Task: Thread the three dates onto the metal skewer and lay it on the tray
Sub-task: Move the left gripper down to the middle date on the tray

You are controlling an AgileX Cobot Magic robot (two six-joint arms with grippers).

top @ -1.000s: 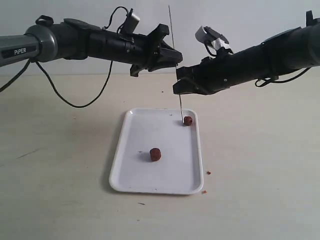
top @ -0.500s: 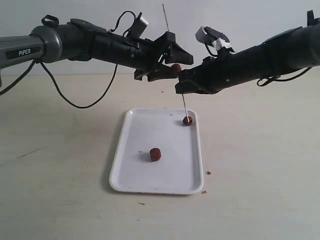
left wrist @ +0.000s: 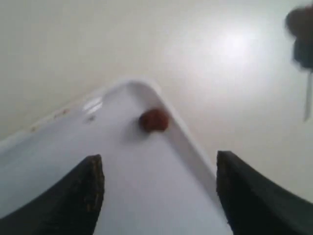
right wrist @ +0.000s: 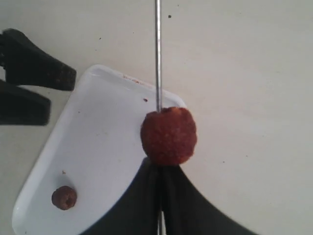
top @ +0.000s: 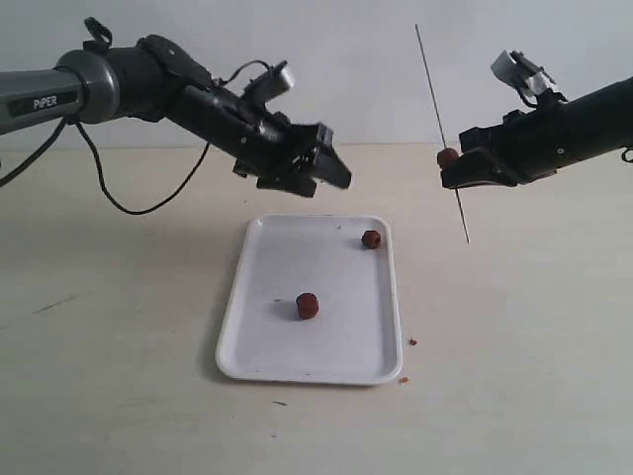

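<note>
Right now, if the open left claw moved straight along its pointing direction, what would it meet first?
Probably the small reddish-brown date near a corner of the flat white plastic tray; the left claw frames it, though depth is unclear.

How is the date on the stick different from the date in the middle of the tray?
The date on the skewer hangs in the air beside the tray; the middle date lies on it. The metal skewer pierces the first; nothing pierces the middle date. The right gripper holds the first one's skewer; no gripper touches the middle date. Both are small, roundish, reddish-brown.
</note>
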